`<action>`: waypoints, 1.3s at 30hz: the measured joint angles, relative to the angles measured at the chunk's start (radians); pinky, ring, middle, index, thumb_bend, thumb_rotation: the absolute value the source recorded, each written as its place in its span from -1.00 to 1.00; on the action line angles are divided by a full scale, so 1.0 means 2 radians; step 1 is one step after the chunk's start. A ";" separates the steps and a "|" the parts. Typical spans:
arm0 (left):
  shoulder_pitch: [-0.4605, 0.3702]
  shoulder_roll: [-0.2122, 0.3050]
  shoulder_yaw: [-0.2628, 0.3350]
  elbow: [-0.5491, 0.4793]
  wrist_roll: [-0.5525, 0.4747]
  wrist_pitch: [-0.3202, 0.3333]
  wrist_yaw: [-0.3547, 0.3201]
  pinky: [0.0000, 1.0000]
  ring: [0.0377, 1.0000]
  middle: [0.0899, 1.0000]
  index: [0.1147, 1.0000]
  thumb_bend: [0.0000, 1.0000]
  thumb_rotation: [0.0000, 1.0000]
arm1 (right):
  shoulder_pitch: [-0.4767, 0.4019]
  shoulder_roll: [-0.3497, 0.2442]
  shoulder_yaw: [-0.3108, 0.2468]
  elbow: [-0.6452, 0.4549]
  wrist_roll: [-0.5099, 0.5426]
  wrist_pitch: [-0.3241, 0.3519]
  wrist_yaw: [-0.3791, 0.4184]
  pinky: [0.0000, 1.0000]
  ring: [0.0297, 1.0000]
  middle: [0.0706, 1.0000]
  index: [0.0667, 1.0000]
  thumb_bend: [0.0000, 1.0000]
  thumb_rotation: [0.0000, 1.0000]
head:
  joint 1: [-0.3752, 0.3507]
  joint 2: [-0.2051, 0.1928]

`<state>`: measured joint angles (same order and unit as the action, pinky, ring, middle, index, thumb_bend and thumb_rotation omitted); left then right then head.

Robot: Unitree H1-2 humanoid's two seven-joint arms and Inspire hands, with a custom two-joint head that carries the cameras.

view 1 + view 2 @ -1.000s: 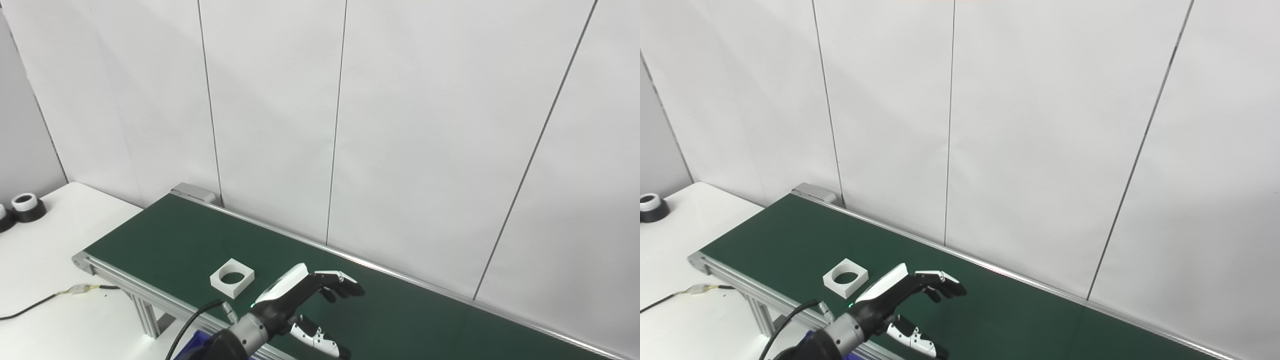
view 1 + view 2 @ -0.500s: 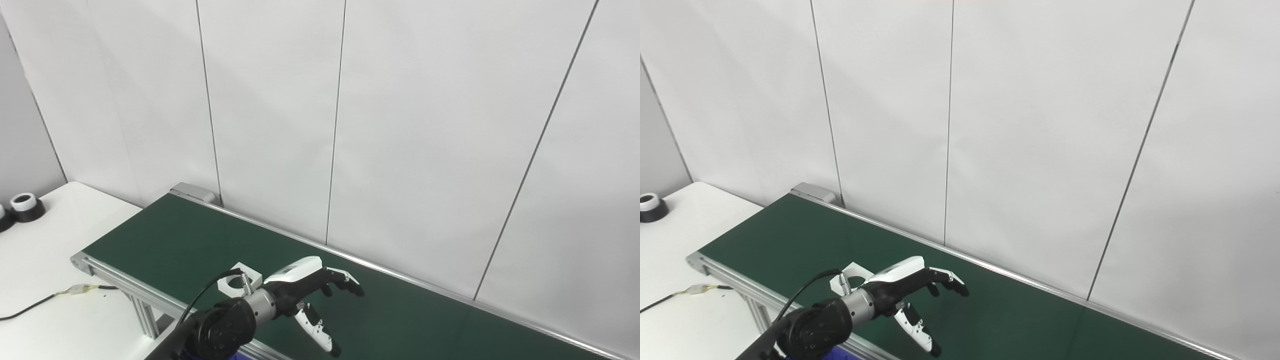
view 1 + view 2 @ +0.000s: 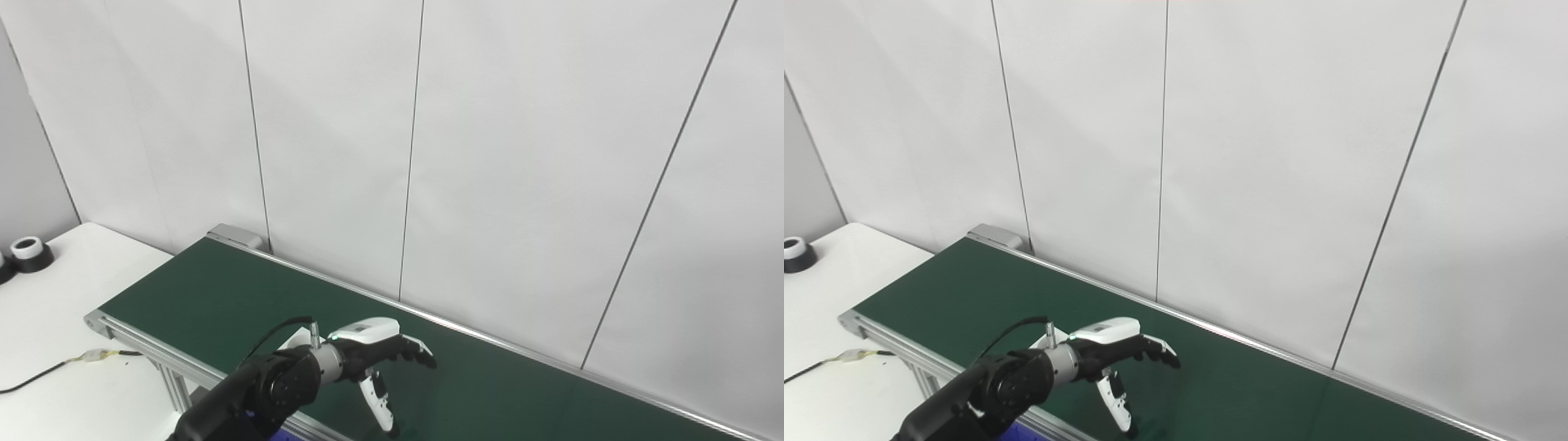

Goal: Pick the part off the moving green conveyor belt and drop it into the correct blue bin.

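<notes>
A white square part with a round hole lies on the green conveyor belt (image 3: pixel 202 294). Only a corner of the part (image 3: pixel 298 335) shows behind my left wrist. My left hand (image 3: pixel 373 349) hovers over the belt just right of the part, open, its fingers stretched right and curled slightly down, the thumb hanging down toward the belt. In the right eye view the same hand (image 3: pixel 1115 350) hides most of the part (image 3: pixel 1040 342). I cannot tell whether the hand touches the part. My right hand is out of view.
The belt runs from upper left to lower right along a white panel wall. A white table at left carries black-and-white tape rolls (image 3: pixel 27 252) and a cable (image 3: pixel 37 373). A sliver of blue (image 3: pixel 1009 433) shows at the bottom edge under my arm.
The part has travelled right along the belt and slid behind my left wrist. My left arm came further into view; the hand turned so its thumb points down at the belt.
</notes>
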<state>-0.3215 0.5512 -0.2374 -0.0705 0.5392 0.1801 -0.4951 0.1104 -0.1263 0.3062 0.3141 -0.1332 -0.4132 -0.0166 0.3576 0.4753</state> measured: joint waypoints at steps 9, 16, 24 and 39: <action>-0.004 0.016 -0.002 0.012 0.011 -0.001 -0.006 0.62 0.70 0.68 0.59 0.83 -0.99 | 0.000 0.001 0.003 -0.004 -0.005 0.000 -0.005 0.29 0.35 0.44 0.54 0.26 0.41 | -0.023 0.017; -0.015 0.018 -0.003 0.016 0.013 0.001 -0.026 0.61 0.70 0.69 0.59 0.81 -0.94 | 0.000 0.002 0.003 -0.013 -0.009 0.000 -0.005 0.28 0.34 0.43 0.53 0.26 0.42 | -0.025 0.029; -0.040 0.040 -0.004 0.022 0.024 0.000 -0.032 0.52 0.64 0.65 0.58 0.85 -0.98 | 0.009 0.003 -0.001 -0.026 -0.007 0.000 -0.005 0.28 0.35 0.43 0.53 0.30 0.40 | -0.043 0.056; -0.040 0.043 -0.005 0.023 0.038 0.001 -0.040 0.61 0.66 0.67 0.59 0.85 -0.96 | 0.013 -0.002 -0.020 -0.053 0.000 0.000 0.016 0.27 0.34 0.42 0.51 0.35 0.31 | -0.035 0.085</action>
<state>-0.4013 0.6374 -0.2476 -0.0254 0.6143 0.1815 -0.5751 0.1373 -0.1306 0.2666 0.2072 -0.1334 -0.4133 0.0161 0.2884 0.6458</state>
